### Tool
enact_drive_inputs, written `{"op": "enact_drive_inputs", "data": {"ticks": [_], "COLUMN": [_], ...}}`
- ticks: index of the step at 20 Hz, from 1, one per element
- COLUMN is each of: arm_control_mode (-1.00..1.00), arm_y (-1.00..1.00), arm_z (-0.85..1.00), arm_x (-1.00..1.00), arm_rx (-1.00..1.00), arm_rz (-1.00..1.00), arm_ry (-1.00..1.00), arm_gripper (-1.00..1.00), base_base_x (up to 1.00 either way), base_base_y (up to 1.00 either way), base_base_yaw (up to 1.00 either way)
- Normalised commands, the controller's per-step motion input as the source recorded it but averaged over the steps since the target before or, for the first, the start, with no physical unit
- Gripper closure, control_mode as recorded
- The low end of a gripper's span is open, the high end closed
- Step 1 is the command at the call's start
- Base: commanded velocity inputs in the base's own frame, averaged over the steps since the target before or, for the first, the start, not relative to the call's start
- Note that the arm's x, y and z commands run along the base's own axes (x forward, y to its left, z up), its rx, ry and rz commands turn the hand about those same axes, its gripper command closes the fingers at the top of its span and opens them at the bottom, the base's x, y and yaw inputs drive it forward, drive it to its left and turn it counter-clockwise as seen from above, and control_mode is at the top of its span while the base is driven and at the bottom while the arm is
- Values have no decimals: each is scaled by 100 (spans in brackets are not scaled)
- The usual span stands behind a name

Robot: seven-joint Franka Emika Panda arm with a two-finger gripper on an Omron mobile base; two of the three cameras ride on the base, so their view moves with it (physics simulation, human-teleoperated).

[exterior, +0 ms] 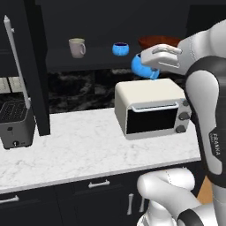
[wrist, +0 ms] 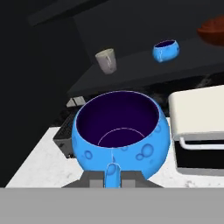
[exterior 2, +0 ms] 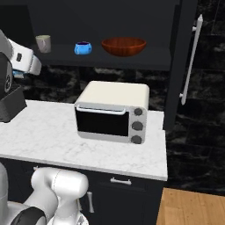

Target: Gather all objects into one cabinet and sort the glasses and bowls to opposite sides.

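My gripper (wrist: 113,173) is shut on the handle of a bright blue mug (wrist: 120,131) with a dark inside. In the left base view this held mug (exterior: 142,68) hangs tilted above the toaster oven, just below and in front of the cabinet shelf (exterior: 95,59), with the gripper (exterior: 148,62) at its right. On the shelf stand an off-white mug (exterior: 77,47) at the left, a second blue mug (exterior: 120,48) in the middle and a wide reddish-brown bowl (exterior 2: 123,45) at the right. The cabinet doors stand open, each with a long silver handle (exterior 2: 191,61).
A cream toaster oven (exterior: 152,108) sits on the white marble counter (exterior: 79,145) to the right of the held mug. A dark toaster (exterior: 15,123) stands at the counter's left end. The left door (exterior: 37,70) juts out over the counter. Black drawer fronts (exterior 2: 127,184) run below.
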Motion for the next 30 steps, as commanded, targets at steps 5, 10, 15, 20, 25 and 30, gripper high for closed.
{"op": "enact_drive_inputs", "data": {"ticks": [5, 10, 15, 20, 25, 30], "arm_control_mode": [-100, -100, -100, -100, -100, -100], "arm_y": [34, 19, 38, 28, 5, 2], "arm_z": [-34, 0, -3, 8, 0, 5], "arm_x": [20, 48, 30, 41, 27, 46], "arm_rx": [2, 0, 0, 0, 4, 7], "arm_rz": [7, 0, 1, 0, 0, 0], "arm_ry": [-7, -15, 0, 0, 5, 19], "arm_gripper": [100, 100, 100, 100, 100, 100], "base_base_x": [0, 0, 0, 0, 0, 0], "base_base_y": [0, 0, 0, 0, 0, 0], "base_base_yaw": [0, 0, 0, 0, 0, 0]}}
